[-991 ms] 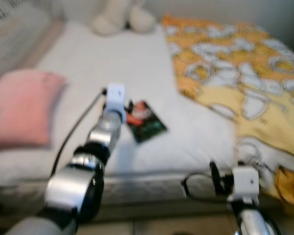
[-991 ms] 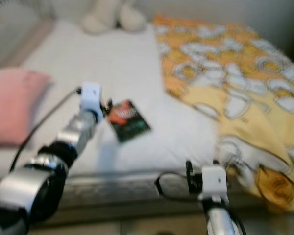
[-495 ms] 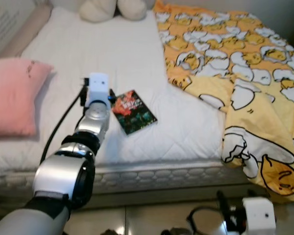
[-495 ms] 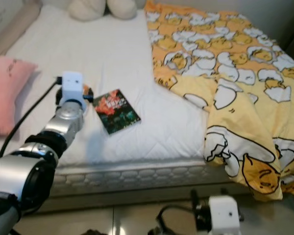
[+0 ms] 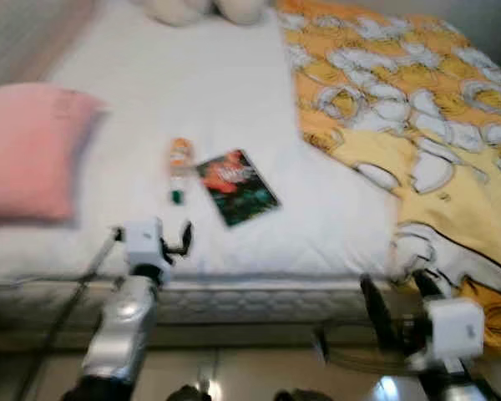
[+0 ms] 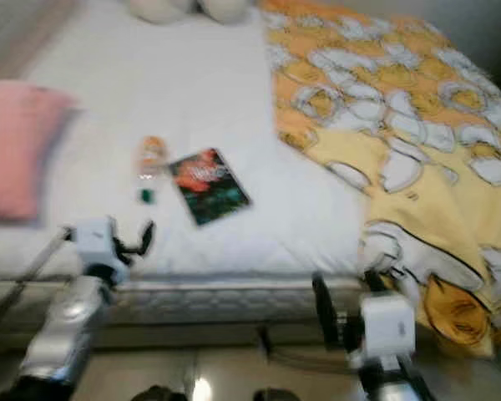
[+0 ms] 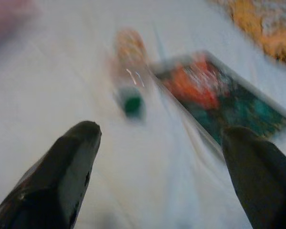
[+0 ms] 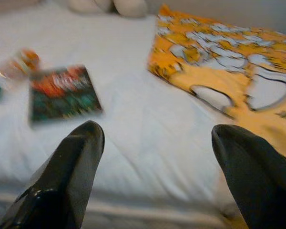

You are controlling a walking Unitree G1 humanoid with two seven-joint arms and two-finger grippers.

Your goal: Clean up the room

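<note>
Two things lie on the white bed (image 5: 234, 100) in front of me: a small bottle (image 5: 178, 169) with an orange label and green cap, and just beside it a dark book (image 5: 237, 186) with a red and green cover. My left pincer (image 7: 159, 157) hangs over the bed's near edge, short of the bottle, fingers spread wide and empty. My right pincer (image 8: 157, 152) sits higher by the mattress side, also wide and empty. I see a pink pillow (image 5: 29, 150) at my left and a yellow patterned blanket (image 5: 417, 125) at my right.
</note>
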